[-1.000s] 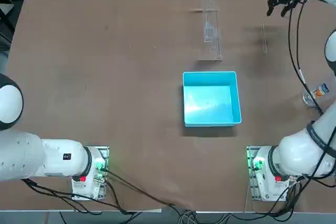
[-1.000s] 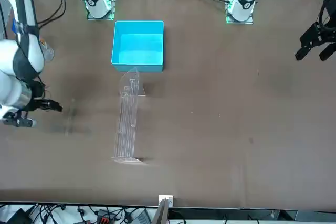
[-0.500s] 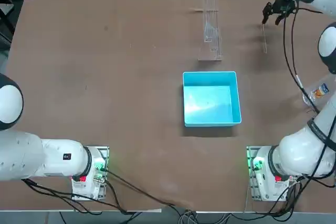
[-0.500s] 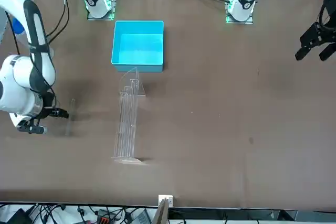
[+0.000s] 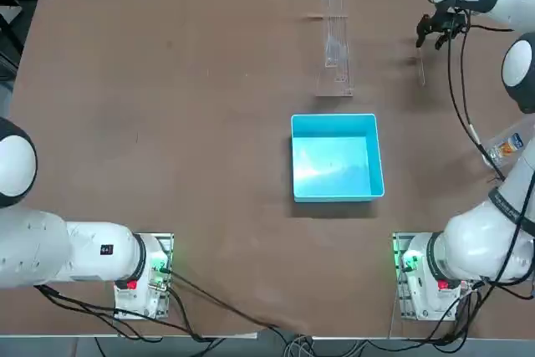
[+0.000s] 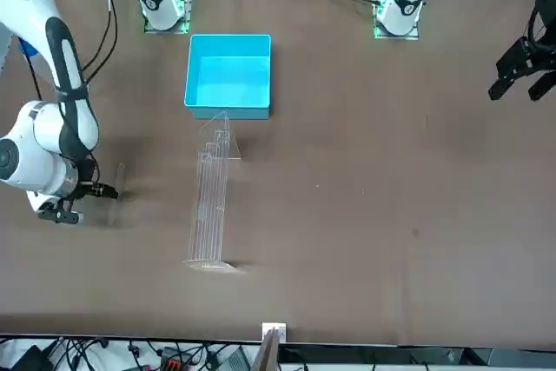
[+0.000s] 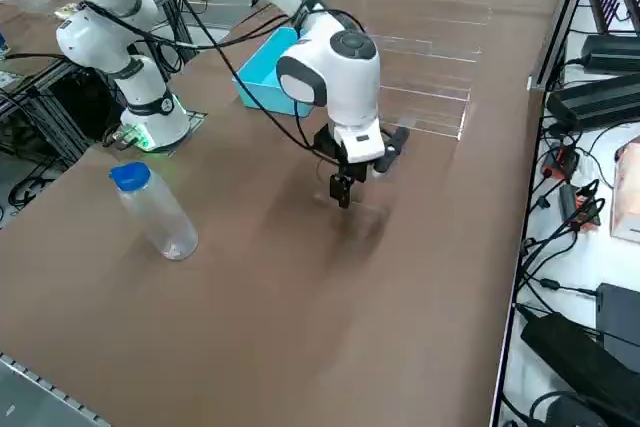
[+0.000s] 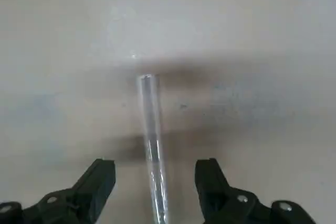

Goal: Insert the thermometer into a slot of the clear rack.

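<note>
Right gripper (image 8: 155, 182) low over table, jaws apart, seemingly empty.

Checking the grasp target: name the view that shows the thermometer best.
The right wrist view: the thermometer lies flat between the right gripper's open fingers. Top and front show a faint line; the side view hides it.

Right tool (image 8: 155, 176) descended over thermometer (image 8: 149, 124), fingers now straddling it, jaws narrowing slightly.

I see brown table (image 5: 167, 81), blue box (image 5: 337, 157) mid-table, clear rack (image 5: 336, 35) lying beyond it, thermometer (image 5: 421, 66) flat to its right, bottle (image 7: 155, 212) standing near right edge.
</note>
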